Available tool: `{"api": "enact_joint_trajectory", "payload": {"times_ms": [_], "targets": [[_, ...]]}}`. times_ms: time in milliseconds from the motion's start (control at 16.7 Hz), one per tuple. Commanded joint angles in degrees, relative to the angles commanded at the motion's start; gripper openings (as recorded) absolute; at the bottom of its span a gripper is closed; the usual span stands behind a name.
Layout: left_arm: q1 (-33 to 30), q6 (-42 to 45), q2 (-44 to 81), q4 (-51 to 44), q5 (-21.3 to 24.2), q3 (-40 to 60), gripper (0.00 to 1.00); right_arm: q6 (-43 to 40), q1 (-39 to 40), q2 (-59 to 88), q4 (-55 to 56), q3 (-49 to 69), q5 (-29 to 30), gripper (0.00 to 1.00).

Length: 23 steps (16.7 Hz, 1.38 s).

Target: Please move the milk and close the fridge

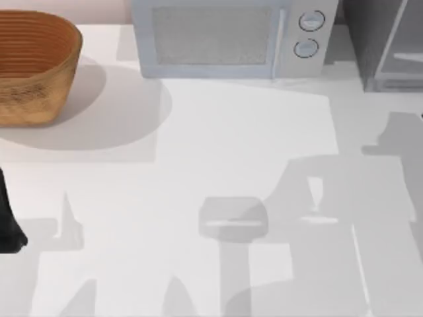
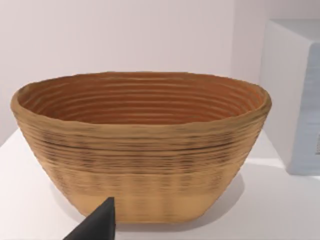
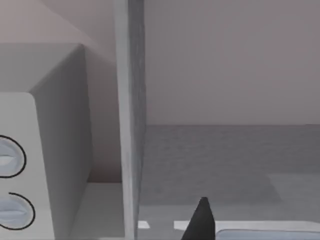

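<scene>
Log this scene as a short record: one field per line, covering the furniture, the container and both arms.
basket: brown woven oval basket, table's far left
microwave: white box microwave with two round knobs, far centre
fridge: grey metallic cabinet, far right corner
table: white tabletop
left arm: dark part at the left edge, its wrist view facing the basket
right hand: dark fingertip close to the fridge

White table point(image 1: 198, 152), bare across the middle and crossed by grey shadows. Woven basket point(image 1: 33, 66) standing at far left, directly ahead of the left gripper's dark fingertip point(image 2: 100, 222). White microwave point(image 1: 231, 36) at the far edge beside it. Grey fridge point(image 1: 390, 39) at far right, just past the microwave.
</scene>
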Motion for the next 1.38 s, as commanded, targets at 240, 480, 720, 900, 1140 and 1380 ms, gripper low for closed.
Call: {"api": "enact_joint_trajectory", "payload": {"times_ms": [240,480,720,900,1140,1380], "targets": [[0.0,0.0,0.0,0.0,0.0,0.0,1.0,0.06,0.19,0.21,0.12,0.21,0.17,0.0],[0.0,0.0,0.0,0.0,0.0,0.0,1.0,-0.03,-1.83,3.88,-0.12,3.93,-0.72,0.0],[0.0,0.0,0.0,0.0,0.0,0.0,1.0,-0.21,-4.62,15.5,-1.51,15.98,-3.23,0.0],[0.0,0.0,0.0,0.0,0.0,0.0,1.0,-0.29,-6.01,22.66,-2.59,23.61,-5.59,0.0],[0.0,0.0,0.0,0.0,0.0,0.0,1.0,-0.5,-7.38,31.23,-4.11,33.84,-9.28,0.0],[0.0,0.0,0.0,0.0,0.0,0.0,1.0,-0.71,-10.37,41.6,-5.95,45.97,-11.75,0.0]]}}
